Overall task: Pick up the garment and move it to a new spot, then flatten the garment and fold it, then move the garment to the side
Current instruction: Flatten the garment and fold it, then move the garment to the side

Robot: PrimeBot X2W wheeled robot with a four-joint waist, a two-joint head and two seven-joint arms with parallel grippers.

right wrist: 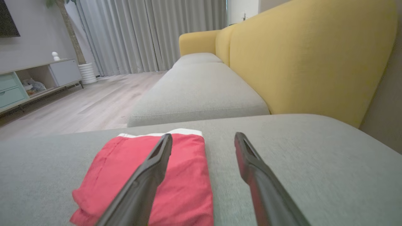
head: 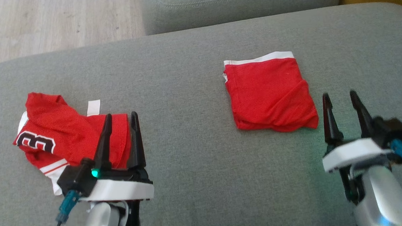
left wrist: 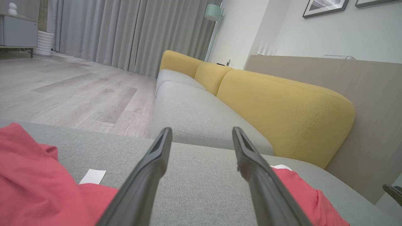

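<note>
**A:** Entry one, nearest the lens: left gripper (head: 121, 114), fingers standing apart and gripping nothing, hanging over the near left part of the grey seat cushion (head: 193, 92). Entry two: right gripper (head: 338, 93), likewise spreading wide and carrying nothing, hovering by the near right edge.

**B:** And the task's piece?

**A:** Entry three: folded red garment (head: 268, 92), white band (head: 260, 59) facing the far edge. It is lying flat to the right of the cushion's middle, just left of the right gripper's tips and apart from them. Entry four: red jersey (head: 57, 124), numbered, sitting rumpled toward the left edge, a white label (head: 93, 107) showing beside it.

**B:** How is entry three going to be handling?

**A:** I am judging it light, soft and limp: thin knit, layers sliding over one another. Nothing fragile. Lifting by one corner is likely letting the fold spill open.

**B:** So where is the hold going?

**A:** I am suggesting the near hem, where the layers are stacking thickest, pinching all of them together. Taking both near corners at once is the alternative.
</note>
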